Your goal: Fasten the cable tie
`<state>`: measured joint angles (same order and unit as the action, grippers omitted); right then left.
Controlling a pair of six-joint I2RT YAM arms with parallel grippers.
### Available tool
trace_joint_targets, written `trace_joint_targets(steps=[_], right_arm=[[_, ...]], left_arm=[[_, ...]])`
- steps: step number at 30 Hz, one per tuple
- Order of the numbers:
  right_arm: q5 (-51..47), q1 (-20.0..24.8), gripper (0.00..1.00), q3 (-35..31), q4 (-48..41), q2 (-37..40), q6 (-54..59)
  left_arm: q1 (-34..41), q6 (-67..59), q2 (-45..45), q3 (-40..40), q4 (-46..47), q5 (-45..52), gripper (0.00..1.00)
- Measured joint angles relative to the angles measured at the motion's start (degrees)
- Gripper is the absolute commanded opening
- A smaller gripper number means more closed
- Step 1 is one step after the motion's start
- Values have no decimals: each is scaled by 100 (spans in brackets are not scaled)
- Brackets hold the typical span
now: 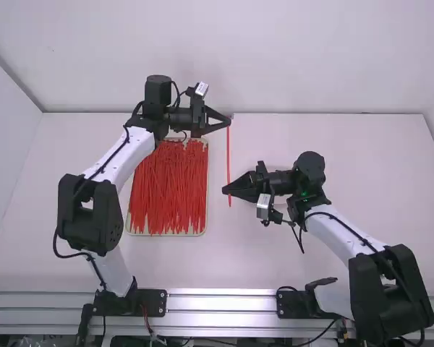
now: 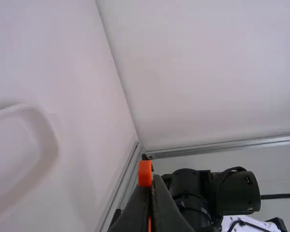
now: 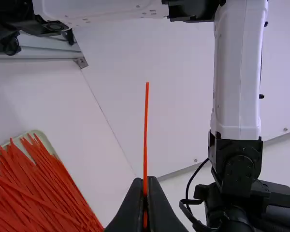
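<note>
Thin orange-red plastic cable tie (image 1: 228, 155) pinched at 12 o'clock end by left black gripper (image 1: 226, 123), arm stretched forward; 6 o'clock end pinched by right black gripper (image 1: 228, 189), elbow bent.

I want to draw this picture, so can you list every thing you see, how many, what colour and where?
single cable tie: one, red, stretched between the two grippers, right of the left tray
pile of cable ties: many, red, lying on the left tray
trays: two, pale, one on the table's left half, one empty on its right half
table: one, white, under everything
left gripper: one, black, shut on the single cable tie's far end
right gripper: one, black, shut on its near end
</note>
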<state>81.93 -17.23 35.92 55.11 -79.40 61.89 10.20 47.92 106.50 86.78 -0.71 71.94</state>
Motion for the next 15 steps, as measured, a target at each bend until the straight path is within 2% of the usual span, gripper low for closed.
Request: trace_joint_targets(steps=[15], right_arm=[[2,0,0,0,-4,0,0]], left_arm=[[0,-2,2,0,24,90,1]])
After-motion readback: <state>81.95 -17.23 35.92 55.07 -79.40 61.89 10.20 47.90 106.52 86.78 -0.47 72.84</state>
